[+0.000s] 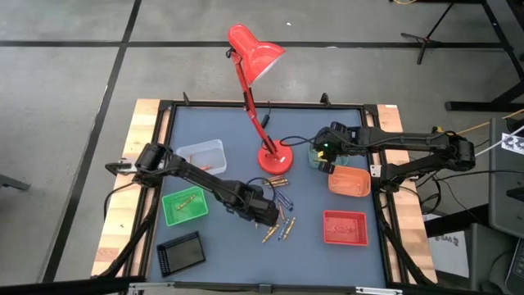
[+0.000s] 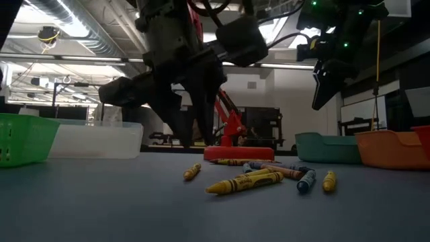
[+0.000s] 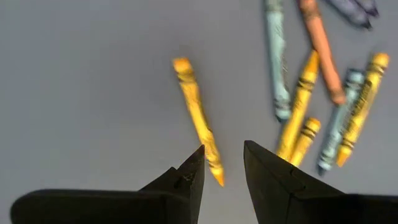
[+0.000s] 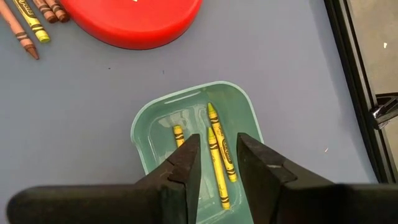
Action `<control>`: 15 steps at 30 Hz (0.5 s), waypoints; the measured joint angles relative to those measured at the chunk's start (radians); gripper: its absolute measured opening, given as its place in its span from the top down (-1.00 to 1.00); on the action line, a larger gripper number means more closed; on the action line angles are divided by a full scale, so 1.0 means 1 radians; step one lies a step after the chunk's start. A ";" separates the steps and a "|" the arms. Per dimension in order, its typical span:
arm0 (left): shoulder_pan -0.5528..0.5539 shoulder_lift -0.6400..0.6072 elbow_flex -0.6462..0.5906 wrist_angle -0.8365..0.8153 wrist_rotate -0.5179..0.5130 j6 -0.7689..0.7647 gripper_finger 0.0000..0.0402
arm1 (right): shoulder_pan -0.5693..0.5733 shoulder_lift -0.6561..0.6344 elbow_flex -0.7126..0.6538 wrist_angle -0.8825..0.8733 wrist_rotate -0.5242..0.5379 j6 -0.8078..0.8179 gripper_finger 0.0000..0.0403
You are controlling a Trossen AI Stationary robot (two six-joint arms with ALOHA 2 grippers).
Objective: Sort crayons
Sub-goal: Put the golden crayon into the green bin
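As the left gripper (image 3: 222, 163) hangs with fingers spread over a lone yellow wax crayon (image 3: 198, 118) at frame centre, a skewed closure could flick it into the loose crayon heap (image 1: 281, 220) beside it — open table lies opposite. The right gripper (image 4: 216, 160), parted and empty, hovers above the pale-green plastic tray (image 4: 144, 127) holding yellow crayons, close beside the red lamp base (image 4: 130, 18).

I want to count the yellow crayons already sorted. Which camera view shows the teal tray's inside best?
The right wrist view: it looks straight down into the teal tray, showing three yellow crayons. The high view mostly hides the tray under the right hand. The low view shows only its wall.
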 joint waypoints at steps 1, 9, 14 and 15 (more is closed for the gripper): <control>0.003 0.000 0.000 -0.012 -0.009 -0.001 0.52 | 0.000 0.000 0.000 0.000 0.000 0.000 0.50; 0.013 0.013 -0.001 -0.029 -0.021 -0.010 0.52 | 0.000 0.000 0.000 0.000 0.000 0.000 0.50; 0.013 0.027 -0.001 -0.022 -0.019 -0.020 0.52 | 0.000 0.000 0.000 0.000 0.000 0.000 0.50; 0.013 0.035 -0.001 -0.017 -0.019 -0.020 0.52 | 0.000 0.000 0.000 0.000 0.000 0.000 0.50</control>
